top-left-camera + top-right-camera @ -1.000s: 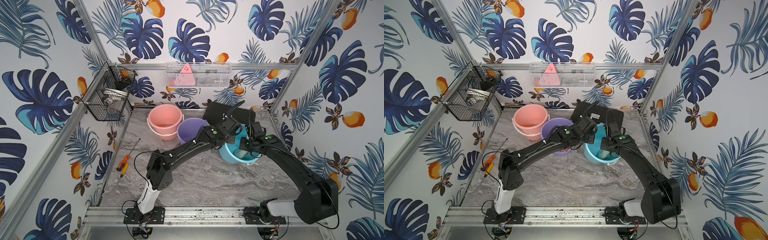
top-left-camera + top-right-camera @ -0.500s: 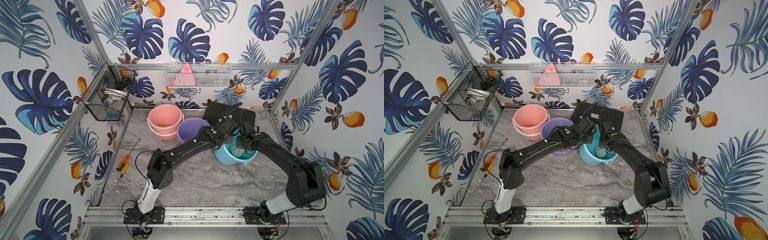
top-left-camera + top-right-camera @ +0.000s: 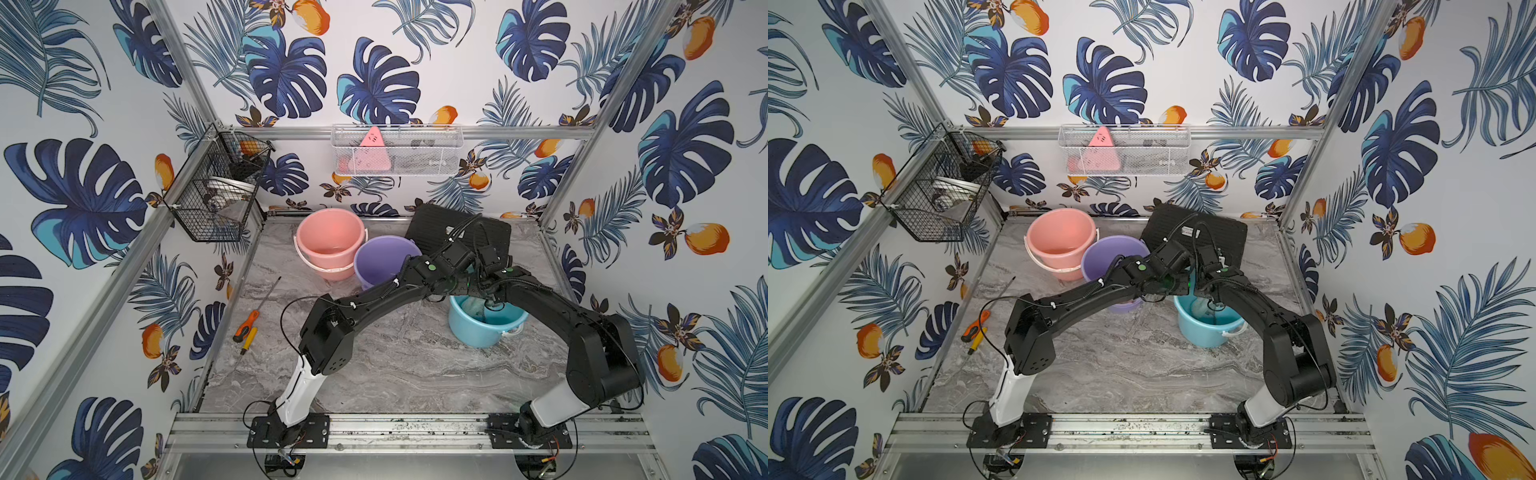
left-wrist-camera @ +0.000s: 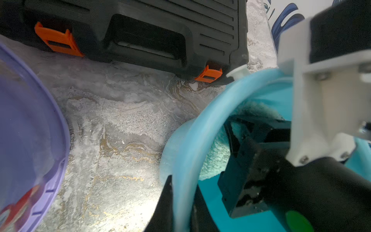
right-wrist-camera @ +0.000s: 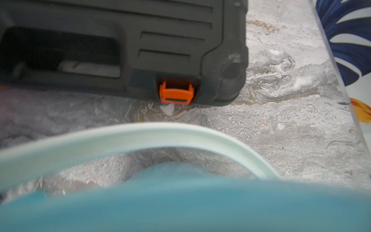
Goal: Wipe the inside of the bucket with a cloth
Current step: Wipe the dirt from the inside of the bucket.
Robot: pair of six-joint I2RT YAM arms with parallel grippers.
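The blue bucket (image 3: 478, 332) stands right of centre on the table (image 3: 395, 374), nearer than the black case (image 3: 457, 226) and to the right of the purple bucket (image 3: 386, 259). Both arms meet over it.

The left gripper (image 4: 181, 192) has its jaws nipped narrow on the bucket's left rim, one finger outside the wall and one inside. This is probably to pin the light bucket down so that rubbing cannot slide or tip it.

The right gripper (image 4: 236, 130) reaches down inside the bucket with its jaws closed on the cloth (image 4: 214, 158). The pale grey-green rag is bunched against the inner wall on the left side, just below the rim and close to the clamped spot.

Wiping looks to be under way, with the far and right walls likely left to do. The two grippers work very near each other, so a wide sweep risks a knock.
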